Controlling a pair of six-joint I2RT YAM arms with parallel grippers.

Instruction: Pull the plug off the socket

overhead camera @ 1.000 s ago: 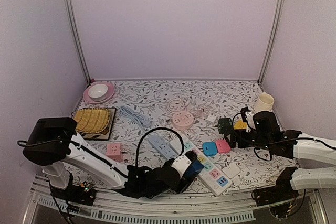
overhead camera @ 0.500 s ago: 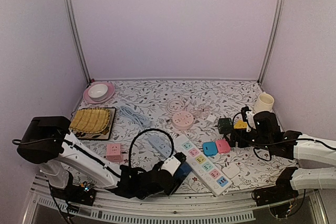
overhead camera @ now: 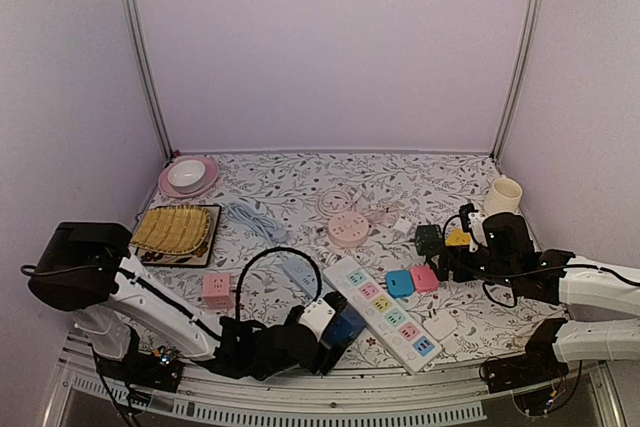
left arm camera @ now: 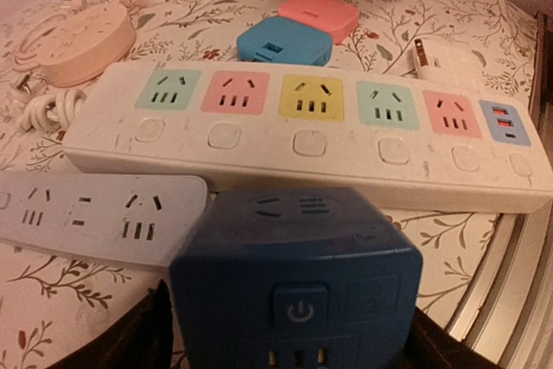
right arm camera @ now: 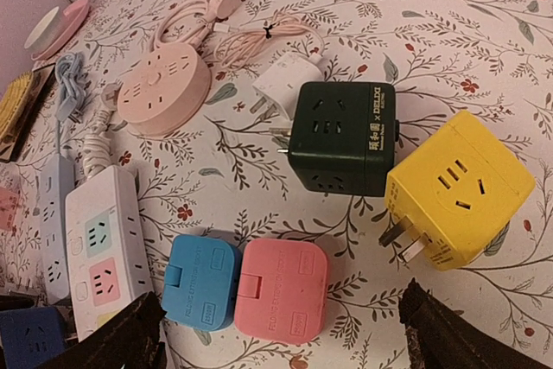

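**Blue cube plug released just clear of the white power strip**

Your left gripper (left arm camera: 285, 321) is opening around a blue cube plug (left arm camera: 294, 239), with one dark finger on each side of it. It sits low at the near edge of the floral worktop (overhead camera: 300, 187). Just beyond the cube lies the long white power strip (left arm camera: 302, 140) with its row of coloured sockets. Every socket in the wrist view has nothing in it. A pale blue strip (left arm camera: 95, 213) lies just beside the cube on its left. The cube looks apart from the white strip, though its prongs are hidden (so these views cannot confirm they are fully out).

Your right gripper (right arm camera: 278, 326) is spread wide and holds nothing. It hovers over a yellow cube (right arm camera: 458, 192), a dark green cube (right arm camera: 341, 140) and two flat adapters, one blue (right arm camera: 200, 281) and one pink (right arm camera: 281, 289), well apart from the left arm's work.

To finish cleanly, open the fingers fully and draw the gripper straight back, without twisting. Watch that the cube does not drag along. The worktop's edge is close behind, but the cube rests on bare worktop, not over the rim.
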